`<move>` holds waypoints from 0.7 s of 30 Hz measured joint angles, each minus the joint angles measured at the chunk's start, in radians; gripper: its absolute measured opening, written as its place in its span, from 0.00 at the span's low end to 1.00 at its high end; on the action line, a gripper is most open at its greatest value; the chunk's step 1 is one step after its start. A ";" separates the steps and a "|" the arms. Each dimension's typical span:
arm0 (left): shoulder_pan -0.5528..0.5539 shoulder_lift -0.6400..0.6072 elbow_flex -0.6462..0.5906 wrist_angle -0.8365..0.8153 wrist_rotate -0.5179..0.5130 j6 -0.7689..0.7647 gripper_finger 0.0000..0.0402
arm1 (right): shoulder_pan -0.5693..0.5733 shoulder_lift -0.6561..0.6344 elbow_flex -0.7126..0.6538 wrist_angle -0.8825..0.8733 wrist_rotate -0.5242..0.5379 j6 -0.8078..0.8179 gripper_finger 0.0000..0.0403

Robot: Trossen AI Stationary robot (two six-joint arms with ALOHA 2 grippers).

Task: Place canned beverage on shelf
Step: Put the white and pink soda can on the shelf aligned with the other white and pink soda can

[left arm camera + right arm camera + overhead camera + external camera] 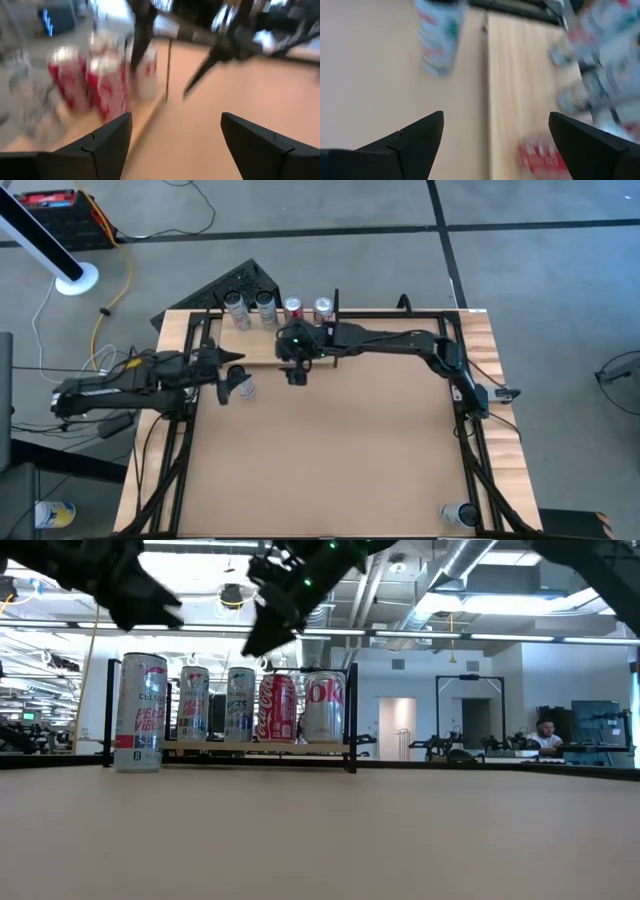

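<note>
Four cans are standing on the shelf (pixel 262 348); both grippers, left (pixel 236 380) and right (pixel 297 375), are hovering beside it, jaws wide, empty.

red can (pixel 277 707) among silver-white cans on pale wood shelf (pixel 255 746).

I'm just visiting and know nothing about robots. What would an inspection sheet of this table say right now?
Surface: tan tabletop, mostly bare.
Job's things: shelf at the far edge with four cans in a row; a fifth can stands on the tabletop beside it.
Clutter: one can at the near right corner.
Grippers: left gripper open, empty, by the fifth can; right gripper open, empty, by the shelf.
Cables: yellow and white cords on the floor.
Surroundings: a person seated far behind.
</note>
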 joint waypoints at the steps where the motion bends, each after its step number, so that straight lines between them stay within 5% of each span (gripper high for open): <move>1: 0.000 0.020 0.014 -0.045 -0.018 -0.022 0.72 | 0.002 -0.018 -0.038 0.007 0.016 0.006 0.95; 11: 0.001 0.104 0.028 -0.141 -0.225 -0.147 0.72 | 0.035 -0.213 -0.512 0.452 0.085 0.064 0.95; 21: 0.000 0.136 0.028 -0.191 -0.165 -0.209 0.72 | 0.040 -0.254 -0.607 0.564 0.085 0.087 0.95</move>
